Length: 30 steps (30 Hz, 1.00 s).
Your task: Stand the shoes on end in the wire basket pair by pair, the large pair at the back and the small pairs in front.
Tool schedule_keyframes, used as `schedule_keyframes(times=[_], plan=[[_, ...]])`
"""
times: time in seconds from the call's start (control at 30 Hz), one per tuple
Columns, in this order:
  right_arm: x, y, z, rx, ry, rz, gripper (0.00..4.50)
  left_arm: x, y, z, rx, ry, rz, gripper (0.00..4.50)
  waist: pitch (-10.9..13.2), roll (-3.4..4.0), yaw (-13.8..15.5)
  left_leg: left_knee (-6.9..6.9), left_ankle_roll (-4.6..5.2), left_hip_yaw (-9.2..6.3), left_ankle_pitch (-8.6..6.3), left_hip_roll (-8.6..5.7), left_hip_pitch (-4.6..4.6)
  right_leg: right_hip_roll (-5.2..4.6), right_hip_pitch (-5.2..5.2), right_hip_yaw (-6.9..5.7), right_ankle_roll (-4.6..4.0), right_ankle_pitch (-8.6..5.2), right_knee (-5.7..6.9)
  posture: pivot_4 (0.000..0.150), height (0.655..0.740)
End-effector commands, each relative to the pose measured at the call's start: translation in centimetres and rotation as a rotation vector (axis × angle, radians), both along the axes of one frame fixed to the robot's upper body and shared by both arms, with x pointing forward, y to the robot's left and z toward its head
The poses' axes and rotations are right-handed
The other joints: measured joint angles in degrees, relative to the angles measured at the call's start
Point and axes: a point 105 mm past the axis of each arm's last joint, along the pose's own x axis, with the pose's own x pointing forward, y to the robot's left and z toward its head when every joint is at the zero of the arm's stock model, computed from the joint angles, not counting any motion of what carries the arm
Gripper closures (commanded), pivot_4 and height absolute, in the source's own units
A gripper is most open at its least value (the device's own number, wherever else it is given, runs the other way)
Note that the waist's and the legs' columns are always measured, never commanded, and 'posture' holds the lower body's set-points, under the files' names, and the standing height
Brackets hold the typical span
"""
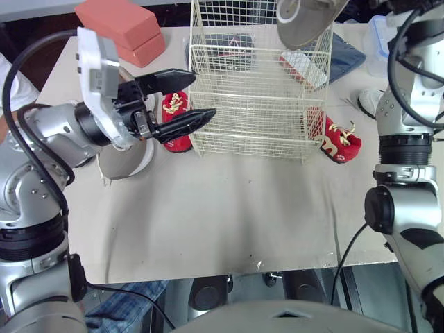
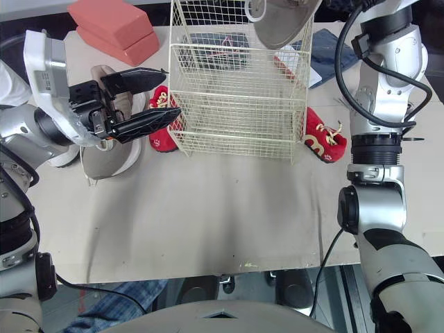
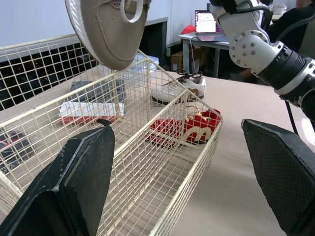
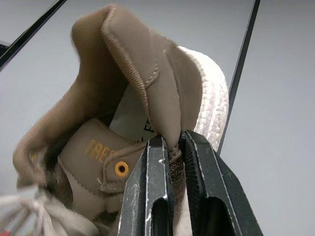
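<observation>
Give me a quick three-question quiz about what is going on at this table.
1. True or false: the left gripper holds a shoe.
2. What hangs from the right gripper above the basket? A a red slipper; B a tan shoe; C a box.
3. Fill in: the second tan shoe lies on the table on the basket's ____ side, by the robot's own sides.
Key: 1 false; 2 B; 3 left.
</observation>
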Motion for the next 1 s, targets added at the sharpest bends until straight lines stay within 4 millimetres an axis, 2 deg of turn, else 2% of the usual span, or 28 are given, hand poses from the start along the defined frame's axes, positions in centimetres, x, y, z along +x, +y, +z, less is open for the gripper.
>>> schedule_keyframes(times=[0.03, 0.23, 0.63, 1.0], plan=[[-1.6, -0.6, 2.2, 0.045, -0.112, -0.010, 4.50, -0.5, -0.1, 1.0, 0.004, -0.057, -0.005, 0.05, 0.0, 0.00, 0.0, 0.00, 0.00, 0.01, 0.00, 0.00, -0.01, -0.01, 0.00, 0.00, 0.00, 0.00, -0.01, 0.150, 0.6860], [-1.1, -0.4, 1.4, 0.026, -0.091, -0.013, 4.50, -0.4, 0.3, 1.0, 0.008, -0.051, 0.011, 0.05, 0.0, 0.00, 0.0, -0.01, 0.00, 0.01, 0.00, -0.02, -0.02, -0.06, 0.00, -0.01, 0.00, 0.00, -0.01, 0.150, 0.6860], [1.4, -1.3, -4.6, -0.082, 0.092, -0.084, 4.50, 0.2, 1.2, 2.1, -0.041, -0.121, 0.075, 0.05, 0.0, 0.00, 0.2, 0.01, 0.00, -0.01, 0.00, -0.02, -0.01, -0.08, 0.01, -0.02, 0.01, 0.00, 0.02, 0.150, 0.6860], [1.7, -1.6, -6.0, -0.122, 0.149, -0.123, 4.50, 0.3, 1.5, 3.2, -0.107, -0.223, 0.091, 0.05, 0.0, -0.01, 0.4, 0.02, 0.00, -0.03, 0.00, -0.03, -0.01, -0.09, 0.04, -0.06, 0.00, 0.00, 0.02, 0.150, 0.6860]])
